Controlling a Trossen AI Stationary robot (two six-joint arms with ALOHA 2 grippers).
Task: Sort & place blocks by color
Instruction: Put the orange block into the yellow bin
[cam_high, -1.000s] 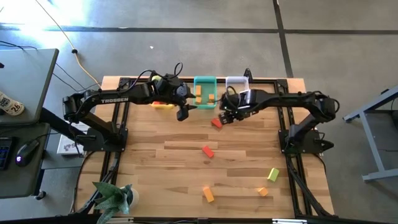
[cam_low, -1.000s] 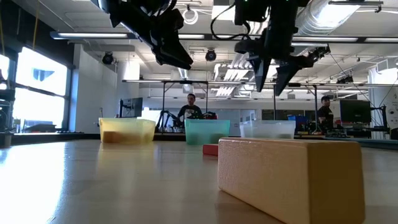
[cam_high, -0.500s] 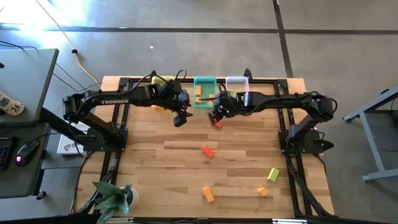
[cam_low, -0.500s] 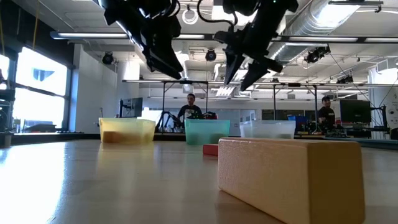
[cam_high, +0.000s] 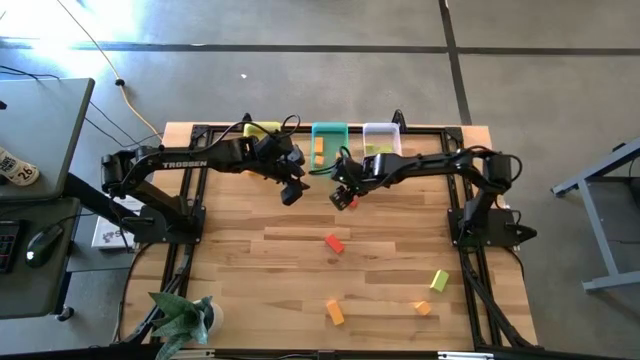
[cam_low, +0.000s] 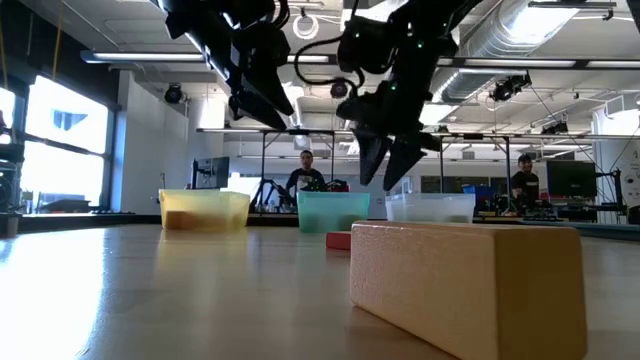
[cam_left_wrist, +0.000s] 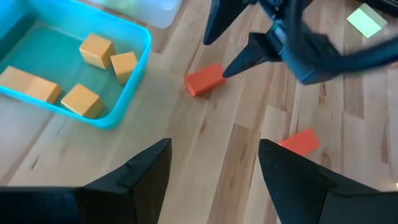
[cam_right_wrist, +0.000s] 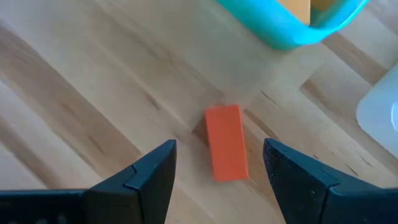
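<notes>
Above the table's far middle, I am hanging my right gripper (cam_right_wrist: 214, 180) with its fingers spread apart over a red bar (cam_right_wrist: 226, 150) lying flat just beside the teal bin (cam_high: 329, 138). My left gripper (cam_high: 291, 188), also spread wide and gripping nothing, is hovering near that bin holding orange blocks (cam_left_wrist: 90, 65).

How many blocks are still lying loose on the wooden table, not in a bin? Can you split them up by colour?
red blocks: 2
orange blocks: 2
green blocks: 1
Total: 5
</notes>
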